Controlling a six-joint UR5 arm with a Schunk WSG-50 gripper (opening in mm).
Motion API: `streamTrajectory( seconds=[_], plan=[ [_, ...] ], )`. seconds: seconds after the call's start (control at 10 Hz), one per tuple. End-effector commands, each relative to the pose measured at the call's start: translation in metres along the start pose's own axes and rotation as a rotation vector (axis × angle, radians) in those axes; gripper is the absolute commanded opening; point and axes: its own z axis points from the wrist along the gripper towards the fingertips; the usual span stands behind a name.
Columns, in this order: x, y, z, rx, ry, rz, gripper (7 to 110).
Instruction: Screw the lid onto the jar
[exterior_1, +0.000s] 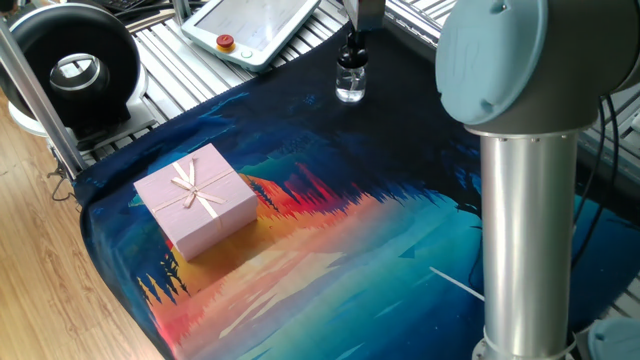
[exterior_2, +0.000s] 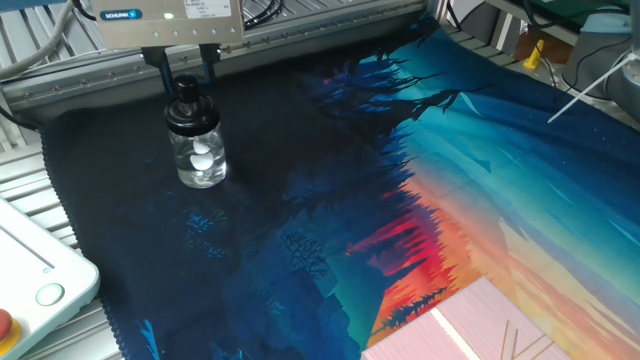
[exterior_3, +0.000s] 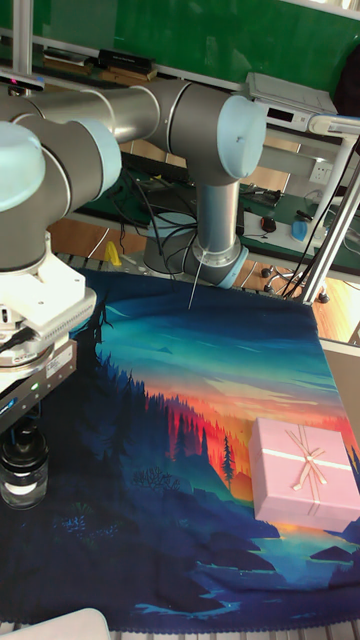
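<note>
At far left in the other fixed view we see the jar (exterior_2: 200, 160) upright on the dark end of the printed cloth (exterior_2: 420, 190), the lid (exterior_2: 189, 108) seated on its neck; the gripper (exterior_2: 185, 68) hangs directly above, jaws spread to either side of the lid's bulb, whether touching we cannot tell; the pink gift box (exterior_1: 196, 199) sits well apart.

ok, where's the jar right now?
The jar stands on the dark far corner of the cloth, lid on, directly under the gripper, far from the pink gift box.
</note>
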Motion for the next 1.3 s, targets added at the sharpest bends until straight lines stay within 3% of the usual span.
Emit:
streamTrajectory(
  seconds=[0.0,0.3,0.6,0.9,1.2],
  plan=[
    [0.001,0.003,-0.014,0.000,-0.016,-0.001,44],
    [0.008,0.005,-0.030,-0.026,-0.036,-0.029,44],
    [0.006,0.015,-0.036,-0.044,-0.046,-0.063,44],
    [0.006,0.009,-0.029,-0.024,-0.026,-0.088,44],
    [-0.006,-0.006,-0.019,-0.003,-0.049,-0.115,44]
  ],
)
